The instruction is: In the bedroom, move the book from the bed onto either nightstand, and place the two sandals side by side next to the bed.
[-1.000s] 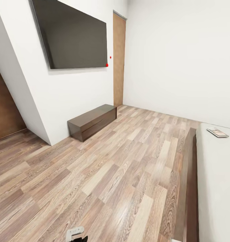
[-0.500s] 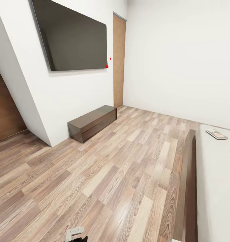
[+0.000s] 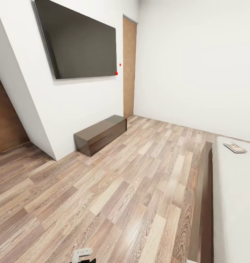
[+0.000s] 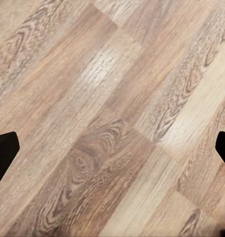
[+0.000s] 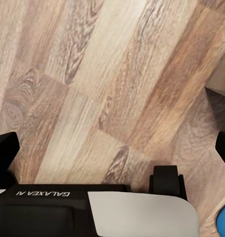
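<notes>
Book [image 3: 235,147] is lying flat on the bed [image 3: 233,204], near the mattress's far edge. We are holding both claws, left [image 4: 112,148] and right [image 5: 112,148], spread wide and empty over the plank floor [image 3: 114,190].

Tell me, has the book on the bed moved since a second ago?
No. The book keeps its place on the bed; both shifted together in the head view, so the camera moved.
</notes>
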{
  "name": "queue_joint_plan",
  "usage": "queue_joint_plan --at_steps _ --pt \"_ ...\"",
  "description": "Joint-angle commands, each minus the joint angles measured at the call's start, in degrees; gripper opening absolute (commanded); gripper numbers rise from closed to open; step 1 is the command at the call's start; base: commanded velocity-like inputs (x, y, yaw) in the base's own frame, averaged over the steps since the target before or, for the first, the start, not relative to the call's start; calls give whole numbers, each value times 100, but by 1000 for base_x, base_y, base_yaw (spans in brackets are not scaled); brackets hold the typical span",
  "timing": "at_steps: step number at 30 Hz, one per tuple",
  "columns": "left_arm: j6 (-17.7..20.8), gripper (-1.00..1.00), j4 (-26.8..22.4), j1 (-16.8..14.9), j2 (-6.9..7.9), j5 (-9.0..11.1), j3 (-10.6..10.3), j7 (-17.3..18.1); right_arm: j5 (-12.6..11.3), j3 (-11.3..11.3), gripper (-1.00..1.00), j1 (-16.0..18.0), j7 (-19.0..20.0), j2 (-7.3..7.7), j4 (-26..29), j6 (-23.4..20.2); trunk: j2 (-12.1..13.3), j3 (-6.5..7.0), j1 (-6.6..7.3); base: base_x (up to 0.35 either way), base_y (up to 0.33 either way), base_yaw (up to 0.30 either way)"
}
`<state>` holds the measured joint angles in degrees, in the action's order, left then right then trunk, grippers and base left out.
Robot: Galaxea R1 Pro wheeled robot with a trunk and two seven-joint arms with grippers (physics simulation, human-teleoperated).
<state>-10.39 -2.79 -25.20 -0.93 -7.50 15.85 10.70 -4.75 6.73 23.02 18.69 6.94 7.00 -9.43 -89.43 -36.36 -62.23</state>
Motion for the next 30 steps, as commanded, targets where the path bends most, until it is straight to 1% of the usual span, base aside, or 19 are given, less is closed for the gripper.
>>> queue_joint_plan --at_steps 1,17,25,30 --pt "-20 100 3 -3 -2 -56 50 9 -54 29 100 0 19 0 10 -50 -2 -5 1 0 0 0" --pt "-24 100 6 -3 -3 -38 56 9 -55 30 100 0 20 0 12 -50 -2 117 1 0 0 0" --pt "-23 100 7 -3 -2 -39 58 7 -51 30 100 0 14 0 12 -50 -2 133 1 0 0 0" --pt "-24 100 6 -3 4 -34 60 9 -58 30 100 0 12 0 12 -50 -2 134 1 196 0 0"
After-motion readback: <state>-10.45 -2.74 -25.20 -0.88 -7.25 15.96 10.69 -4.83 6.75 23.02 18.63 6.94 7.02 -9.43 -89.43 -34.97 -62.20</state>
